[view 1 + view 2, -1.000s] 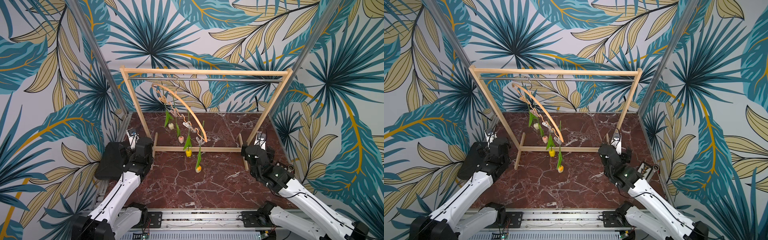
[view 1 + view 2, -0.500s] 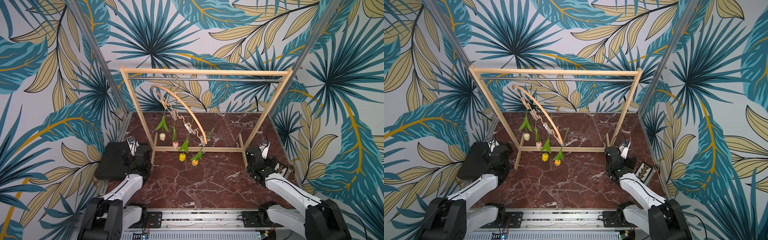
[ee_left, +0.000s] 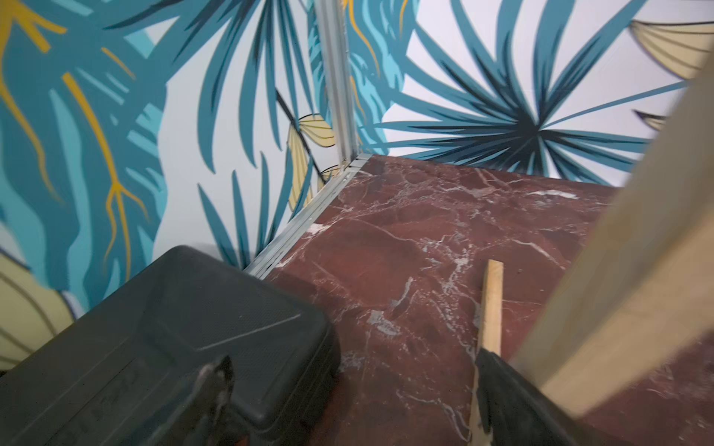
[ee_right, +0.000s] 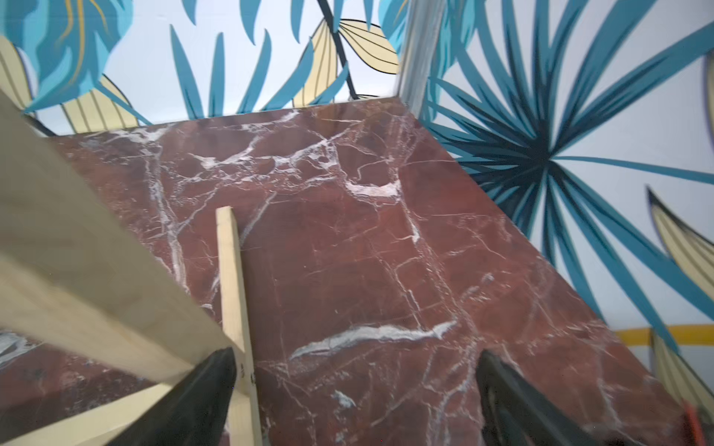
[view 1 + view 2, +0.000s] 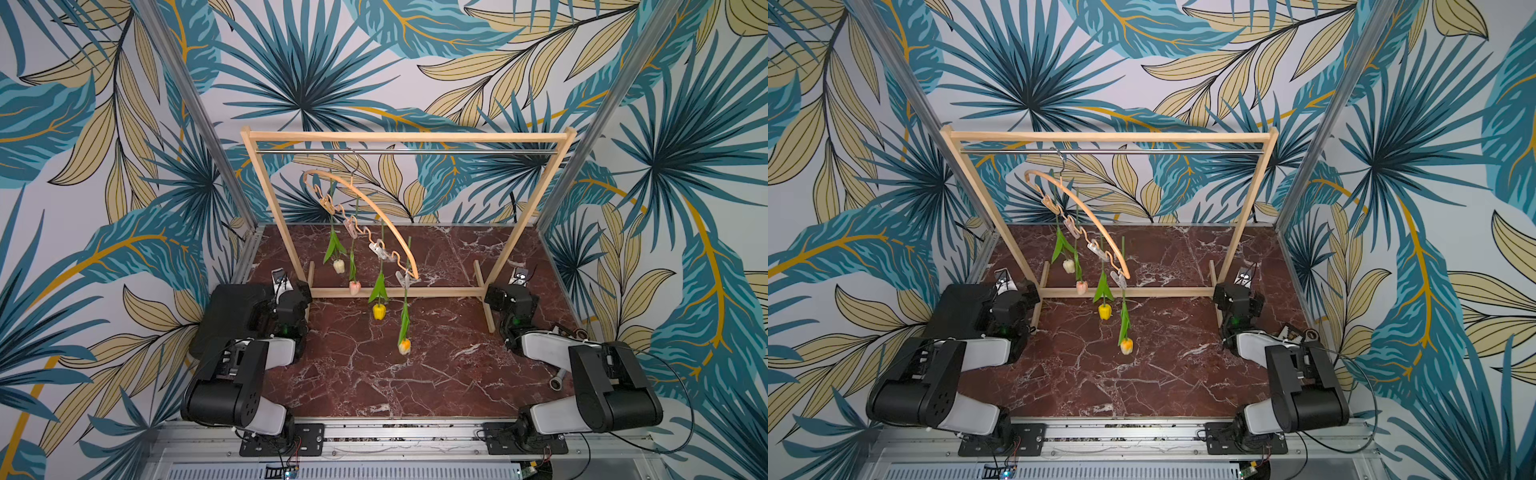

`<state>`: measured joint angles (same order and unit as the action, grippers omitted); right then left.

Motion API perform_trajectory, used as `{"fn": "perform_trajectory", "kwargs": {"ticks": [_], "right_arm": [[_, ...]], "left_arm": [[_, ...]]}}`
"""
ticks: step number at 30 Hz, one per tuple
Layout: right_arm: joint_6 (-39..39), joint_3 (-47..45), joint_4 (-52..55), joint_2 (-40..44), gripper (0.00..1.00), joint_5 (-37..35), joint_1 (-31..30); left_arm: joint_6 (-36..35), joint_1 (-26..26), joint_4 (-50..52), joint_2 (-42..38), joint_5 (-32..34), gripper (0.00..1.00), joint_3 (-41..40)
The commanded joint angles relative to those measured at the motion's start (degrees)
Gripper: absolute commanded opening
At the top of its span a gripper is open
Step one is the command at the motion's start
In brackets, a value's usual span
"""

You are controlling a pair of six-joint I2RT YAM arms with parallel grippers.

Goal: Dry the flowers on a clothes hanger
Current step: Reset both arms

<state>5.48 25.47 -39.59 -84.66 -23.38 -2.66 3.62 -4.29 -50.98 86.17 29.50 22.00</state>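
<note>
The clothes hanger (image 5: 382, 212) (image 5: 1090, 210), a light wooden arch with a wavy lower bar, hangs by its hook from the rack's metal rod in both top views. The flowers hang head down from its pale clothespins: cream-white (image 5: 338, 266), pink (image 5: 354, 287), yellow (image 5: 378, 311) and yellow-orange (image 5: 404, 345). My left gripper (image 5: 297, 291) (image 3: 353, 386) is low beside the rack's left foot, open and empty. By the rack's right foot, my right gripper (image 5: 498, 295) (image 4: 355, 386) is open too, with only marble between its fingers. Both are well away from the flowers.
The wooden rack frame (image 5: 407, 136) stands across the red marble table (image 5: 374, 374). Its foot bars lie close to each gripper (image 3: 490, 301) (image 4: 232, 270). A black case (image 5: 232, 307) (image 3: 154, 340) sits at the left wall. Small metal parts (image 5: 555, 380) lie at the right edge.
Both arms have drawn back and folded down at the sides of the table. The hanger with its flowers has swung and turned on the rod.
</note>
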Motion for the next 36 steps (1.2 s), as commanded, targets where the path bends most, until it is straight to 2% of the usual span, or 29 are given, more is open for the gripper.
{"fn": "perform_trajectory", "kwargs": {"ticks": [1,2,4,7,10,36], "right_arm": [[-1.87,-2.03,-8.36,-1.10,1.00,10.79,0.90],[-2.80,-2.56,-10.63,-1.99,1.00,11.48,0.90],[-2.36,-2.39,-9.77,-1.71,1.00,11.52,0.99],[-2.39,-2.35,-9.81,-1.69,1.00,11.42,0.98],[-2.44,-2.38,-9.52,-1.40,1.00,11.42,0.98],[-2.46,-2.27,-9.36,-1.47,1.00,11.29,0.96]], "left_arm": [[-2.57,1.08,-10.68,4.18,-9.15,1.00,-2.92],[-3.02,1.47,-13.63,5.34,-10.16,1.00,-3.52],[-2.54,1.61,-6.69,3.63,-11.47,1.00,-1.69],[-2.34,2.35,-9.59,4.79,-12.39,1.00,-2.03],[-1.76,2.93,-8.43,4.45,-13.18,1.00,-1.74],[-1.77,2.85,-7.92,4.28,-13.34,1.00,-1.60]]}}
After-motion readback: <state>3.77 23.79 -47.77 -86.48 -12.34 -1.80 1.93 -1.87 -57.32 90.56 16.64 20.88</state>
